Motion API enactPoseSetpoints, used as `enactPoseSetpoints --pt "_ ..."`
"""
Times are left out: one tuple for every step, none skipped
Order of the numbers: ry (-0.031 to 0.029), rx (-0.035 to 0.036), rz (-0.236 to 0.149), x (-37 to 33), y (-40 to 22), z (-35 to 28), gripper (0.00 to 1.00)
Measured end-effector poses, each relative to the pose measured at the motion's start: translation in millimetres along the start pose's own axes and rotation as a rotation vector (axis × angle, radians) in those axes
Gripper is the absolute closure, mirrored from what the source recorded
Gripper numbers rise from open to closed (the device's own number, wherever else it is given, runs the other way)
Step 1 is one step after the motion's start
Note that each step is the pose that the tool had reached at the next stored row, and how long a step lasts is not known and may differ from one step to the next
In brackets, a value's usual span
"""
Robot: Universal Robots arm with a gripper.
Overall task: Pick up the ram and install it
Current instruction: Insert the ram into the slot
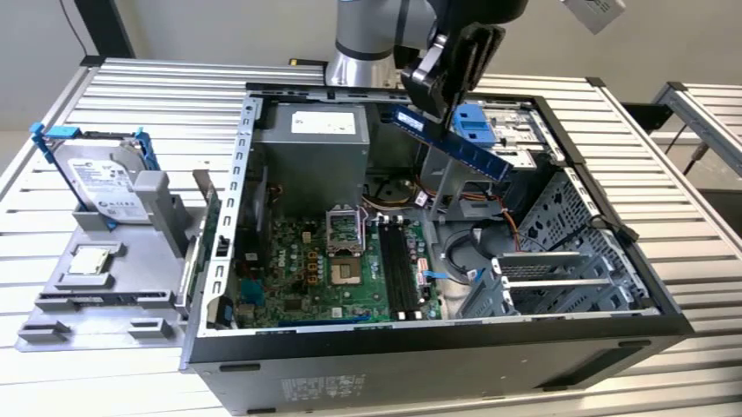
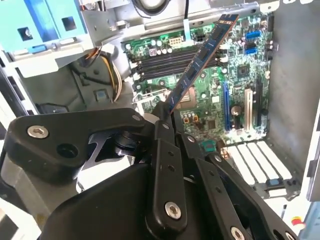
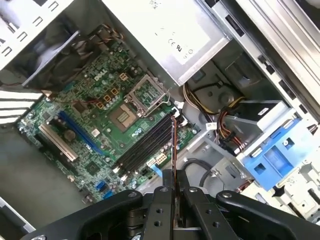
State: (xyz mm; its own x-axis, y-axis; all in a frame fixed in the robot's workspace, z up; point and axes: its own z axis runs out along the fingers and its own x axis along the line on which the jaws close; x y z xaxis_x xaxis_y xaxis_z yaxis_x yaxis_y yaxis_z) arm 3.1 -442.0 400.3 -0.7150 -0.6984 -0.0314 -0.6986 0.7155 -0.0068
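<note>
Ram: the ram (image 1: pixel 454 145) (image 2: pixel 200 60) (image 3: pixel 173 150) hangs in the air over the open computer case (image 1: pixel 418 334); tilted; caught near its middle in the pincer, both ends free; seen edge-on in the first wrist view.
Gripper: the gripper (image 1: pixel 420 102) (image 2: pixel 167 117) (image 3: pixel 174 187) is clamped tight near the ram's middle, a black finger pressed on each flat face.
Memory slots: the long dark memory slots (image 1: pixel 400 265) (image 2: pixel 165 57) (image 3: pixel 145 145) lie below on the green motherboard (image 1: pixel 313 269), beside the processor socket (image 3: pixel 122 117); the ram is well apart from them.
Nearby: a blue drive bracket (image 1: pixel 475 122) just behind the ram; grey power supply (image 1: pixel 313 130) at the case's far end.
Outside the case: at the exterior view's left, a hard drive (image 1: pixel 110 182) in a blue frame and a small silver chip (image 1: pixel 93 259) sit on a grey tray (image 1: pixel 104 300); all on a slatted table (image 1: pixel 151 95).
</note>
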Motion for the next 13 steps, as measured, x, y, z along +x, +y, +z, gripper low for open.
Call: enactPoseSetpoints --pt "0.0003 0.0006 0.014 0.0 0.0 0.0 1.00" --pt "0.0005 0.0012 0.029 0.0 0.0 0.0 1.00" --pt "0.0007 0.0018 0.043 0.0 0.0 0.0 1.00" --pt "0.0010 0.0024 0.056 0.0 0.0 0.0 1.00" --pt "0.0013 0.0030 0.070 0.0 0.0 0.0 1.00" --pt "0.0016 0.0037 0.084 0.0 0.0 0.0 1.00" --pt "0.0019 0.0043 0.096 0.0 0.0 0.0 1.00" --pt "0.0023 0.0050 0.109 0.0 0.0 0.0 1.00" --pt "0.0026 0.0056 0.121 0.0 0.0 0.0 1.00" --pt "0.0028 0.0062 0.134 0.0 0.0 0.0 1.00" --pt "0.0032 0.0068 0.147 0.0 0.0 0.0 1.00" --pt "0.0035 0.0074 0.159 0.0 0.0 0.0 1.00" --pt "0.0039 0.0080 0.171 0.0 0.0 0.0 1.00"
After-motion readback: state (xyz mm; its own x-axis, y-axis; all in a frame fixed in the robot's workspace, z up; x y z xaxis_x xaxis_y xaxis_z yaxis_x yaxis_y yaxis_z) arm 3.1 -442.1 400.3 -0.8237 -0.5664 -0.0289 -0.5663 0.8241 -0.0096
